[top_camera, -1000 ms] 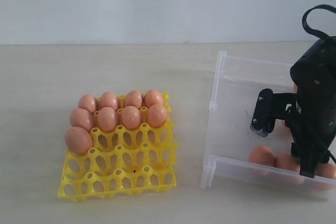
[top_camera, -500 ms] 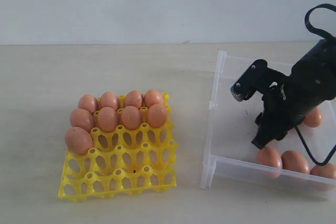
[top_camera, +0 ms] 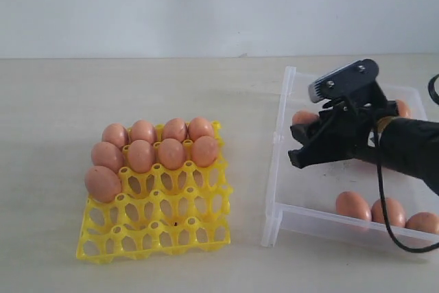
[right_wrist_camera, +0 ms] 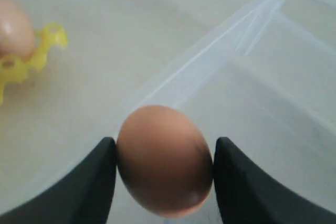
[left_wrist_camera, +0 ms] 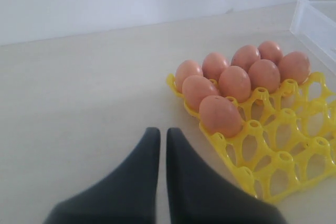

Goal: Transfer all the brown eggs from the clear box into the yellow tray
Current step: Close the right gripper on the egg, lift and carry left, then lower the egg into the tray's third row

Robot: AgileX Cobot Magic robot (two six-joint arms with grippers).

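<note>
Several brown eggs [top_camera: 140,156] fill the far rows of the yellow tray [top_camera: 158,232], one more at its left edge. The clear box [top_camera: 277,169] on the right holds three eggs [top_camera: 353,205] along its near wall and one at the far right [top_camera: 403,108]. My right gripper [top_camera: 306,131] hovers over the box's left part, shut on a brown egg [top_camera: 304,117]; in the right wrist view that egg [right_wrist_camera: 165,160] sits between both fingers [right_wrist_camera: 97,178]. My left gripper [left_wrist_camera: 163,132] is shut and holds nothing, well above the table beside the tray [left_wrist_camera: 283,161]. It does not show in the exterior view.
A pale wall runs behind the beige table. The tray's near rows of cups [top_camera: 171,204] stand open. The box's left wall [right_wrist_camera: 210,56] lies between the held egg and the tray's corner [right_wrist_camera: 47,45]. The box's corner [left_wrist_camera: 317,22] shows past the tray.
My right gripper was low at the box's right end; it has risen and swung left across the box, now holding an egg. The eggs in the tray have not moved.
</note>
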